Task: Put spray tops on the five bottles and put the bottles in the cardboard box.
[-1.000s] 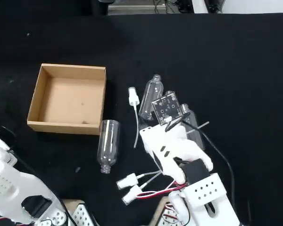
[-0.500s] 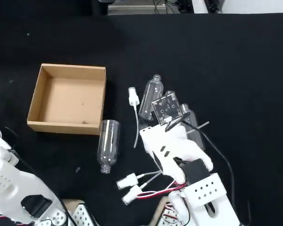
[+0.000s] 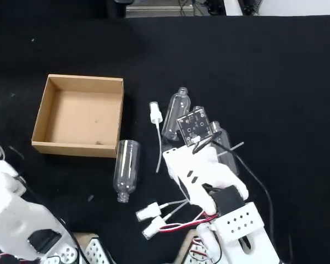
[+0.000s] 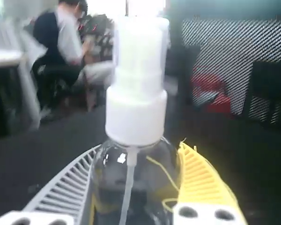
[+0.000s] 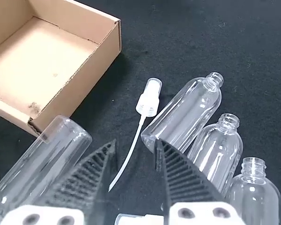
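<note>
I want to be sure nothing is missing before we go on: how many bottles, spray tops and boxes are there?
Bottles: 5, four uncapped and one capped in the left end effector.
Spray tops: 5, four loose and one on the held bottle.
Cardboard box: 1.
Total: 11.

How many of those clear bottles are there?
5. One bottle lies beside the cardboard box; three bottles lie side by side by the right gripper; the left gripper holds the fifth bottle, spray top on.
</note>
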Available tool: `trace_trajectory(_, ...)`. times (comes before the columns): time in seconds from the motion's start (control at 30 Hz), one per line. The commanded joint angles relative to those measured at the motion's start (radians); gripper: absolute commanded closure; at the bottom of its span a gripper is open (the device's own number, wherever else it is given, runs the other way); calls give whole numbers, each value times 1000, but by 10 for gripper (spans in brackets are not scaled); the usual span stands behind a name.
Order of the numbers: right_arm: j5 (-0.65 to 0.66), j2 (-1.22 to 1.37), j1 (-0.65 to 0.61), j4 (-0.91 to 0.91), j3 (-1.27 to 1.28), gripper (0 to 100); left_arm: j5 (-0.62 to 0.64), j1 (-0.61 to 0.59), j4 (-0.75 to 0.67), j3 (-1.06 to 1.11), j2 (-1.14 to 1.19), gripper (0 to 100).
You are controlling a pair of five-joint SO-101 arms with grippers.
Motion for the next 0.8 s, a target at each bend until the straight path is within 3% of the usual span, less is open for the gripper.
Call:
trace_trajectory(0.0,-5,-30,26,-26,-10,896,-72,93,25,7,-187,971)
trace_trajectory(0.37,-5,-30,26,-28,-8,896,-81,450,598,-30,-612,971)
trace_trajectory(0.53,-5,-30,26,-28,-8,896,-81,576,624,-38,-588,970)
trace_trajectory(0.77,-5,-30,26,-28,-8,896,-80,621,623,-185,-377,971)
